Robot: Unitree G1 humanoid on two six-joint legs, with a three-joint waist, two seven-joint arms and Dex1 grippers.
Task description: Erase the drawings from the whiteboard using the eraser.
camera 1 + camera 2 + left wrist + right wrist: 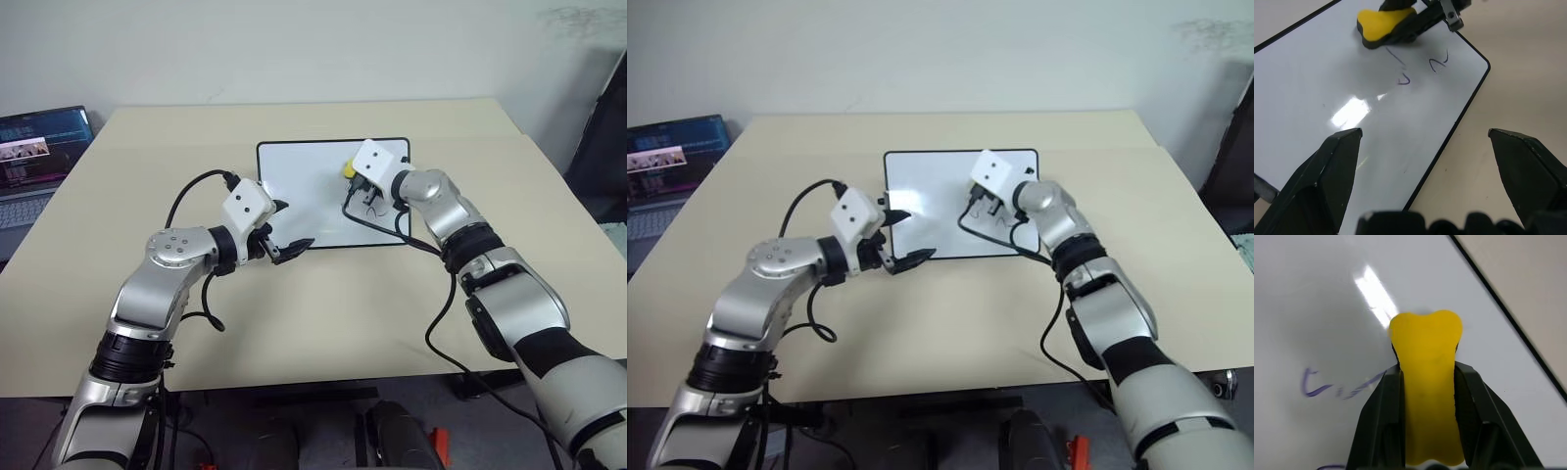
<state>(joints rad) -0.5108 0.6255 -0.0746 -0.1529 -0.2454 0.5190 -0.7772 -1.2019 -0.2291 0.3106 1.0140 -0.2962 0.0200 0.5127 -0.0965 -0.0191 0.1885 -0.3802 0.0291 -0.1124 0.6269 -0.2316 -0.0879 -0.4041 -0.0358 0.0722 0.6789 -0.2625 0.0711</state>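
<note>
A: Being clamped between the two black fingers of the right gripper (1425, 416) is the eraser (1425, 382), its jaws being closed tight on the yellow block so that one end is sticking out past the fingertips. In the head views it is sitting just above centre of the frame, over the right part of the whiteboard (294, 186).

B: Is the block being pressed to the board?

A: From the wrist views it is being held over the glossy surface; contact cannot be told for certain, nor how much of a gap there may be. The drawings (1420, 71) are being left just beside it, a few thin dark squiggles near the board's corner, so the wiping is judged to be only partly done.

B: And the other arm?

A: The left gripper (284, 233) is being held wide open with nothing in it, left of centre in the frame, at the whiteboard's near left corner. It is probably being kept there to steady the board on the counter (313, 313) should it slide, though no touch is being shown.
</note>
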